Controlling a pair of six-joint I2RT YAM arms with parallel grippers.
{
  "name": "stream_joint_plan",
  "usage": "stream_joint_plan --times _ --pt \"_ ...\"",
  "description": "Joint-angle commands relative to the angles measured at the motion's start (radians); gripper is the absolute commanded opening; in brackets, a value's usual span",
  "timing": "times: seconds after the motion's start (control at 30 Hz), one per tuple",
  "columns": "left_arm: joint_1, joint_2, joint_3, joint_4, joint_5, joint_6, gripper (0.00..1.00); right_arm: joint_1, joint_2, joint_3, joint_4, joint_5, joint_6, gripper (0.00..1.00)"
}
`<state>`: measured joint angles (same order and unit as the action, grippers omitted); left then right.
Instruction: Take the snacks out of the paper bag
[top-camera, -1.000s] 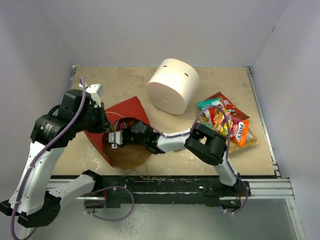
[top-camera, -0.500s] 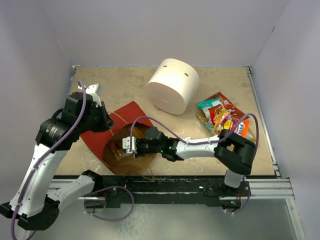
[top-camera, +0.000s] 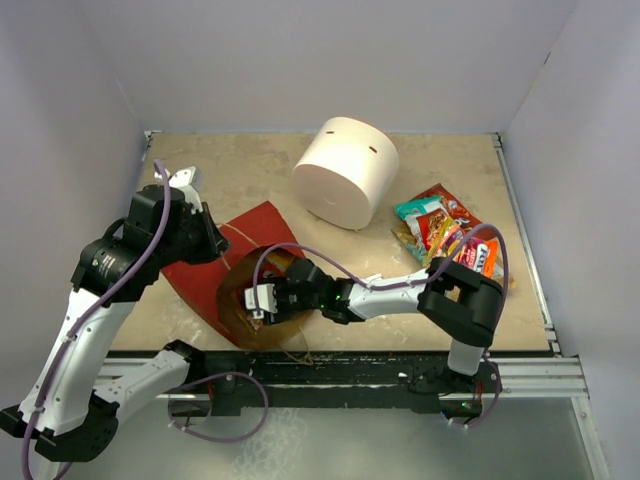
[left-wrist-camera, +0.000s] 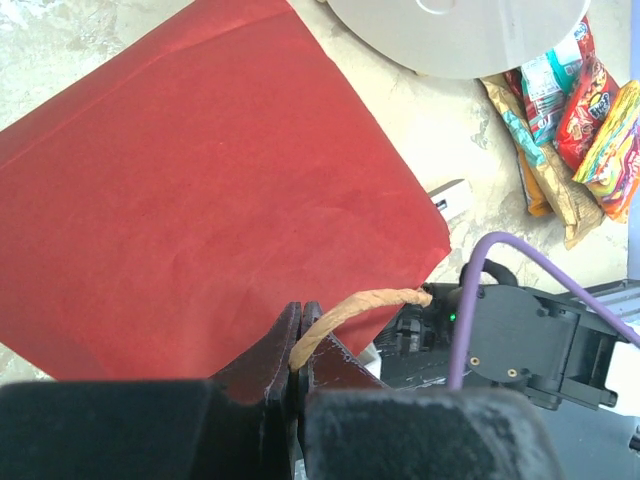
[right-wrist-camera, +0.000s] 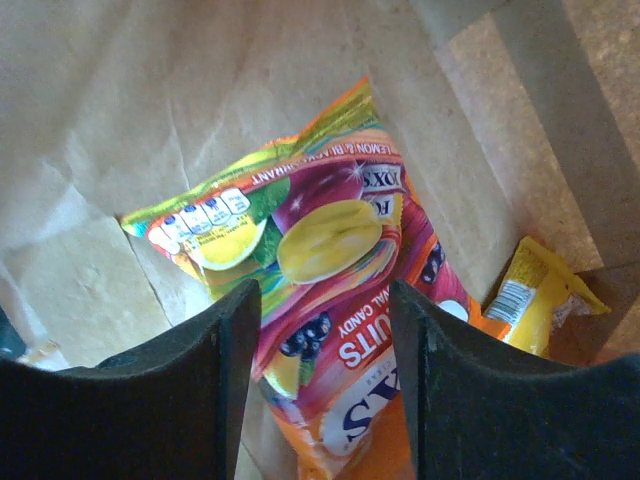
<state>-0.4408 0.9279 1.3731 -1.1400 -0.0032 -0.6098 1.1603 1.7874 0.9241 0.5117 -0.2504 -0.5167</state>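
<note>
The paper bag (top-camera: 255, 222), red outside and brown inside, lies on the table with its mouth toward the arms. My left gripper (top-camera: 208, 243) is shut on its twine handle (left-wrist-camera: 350, 303) and holds the mouth up. My right gripper (top-camera: 258, 300) is inside the bag, open. Between its fingers (right-wrist-camera: 322, 300) lies an orange fruit-candy packet (right-wrist-camera: 330, 240) on the brown paper, not pinched. A yellow packet (right-wrist-camera: 540, 290) sits to its right in the bag. More snacks (top-camera: 450, 235) lie heaped on the table at the right.
A big white cylinder (top-camera: 345, 170) lies on its side behind the bag. A small pale bracket (left-wrist-camera: 450, 197) rests by the bag's corner. White walls close in the table on three sides, and a metal rail (top-camera: 520, 375) runs along the near edge.
My right gripper has gone from shut to open and moved to the right within the bag mouth, over the orange packet. The left gripper has kept its hold on the handle.
</note>
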Motion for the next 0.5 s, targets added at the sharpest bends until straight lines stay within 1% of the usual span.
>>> stream_joint_plan --times 0.0,0.13,0.2,0.3,0.47 --pt "-0.004 0.010 0.053 0.015 0.016 0.015 0.00 0.001 0.010 0.004 -0.025 0.041 -0.184 0.59" --pt "-0.004 0.021 0.055 0.008 0.036 0.034 0.00 0.001 0.016 -0.022 -0.038 0.039 -0.251 0.62" --pt "-0.004 0.026 0.054 0.003 0.044 0.047 0.00 0.001 0.010 -0.023 -0.066 0.012 -0.274 0.63" --pt "-0.005 0.033 0.055 -0.002 0.049 0.077 0.00 0.002 -0.006 -0.016 -0.089 -0.021 -0.281 0.63" --pt "-0.004 0.069 0.071 -0.011 0.068 0.133 0.00 0.002 -0.063 -0.012 -0.164 -0.096 -0.237 0.65"
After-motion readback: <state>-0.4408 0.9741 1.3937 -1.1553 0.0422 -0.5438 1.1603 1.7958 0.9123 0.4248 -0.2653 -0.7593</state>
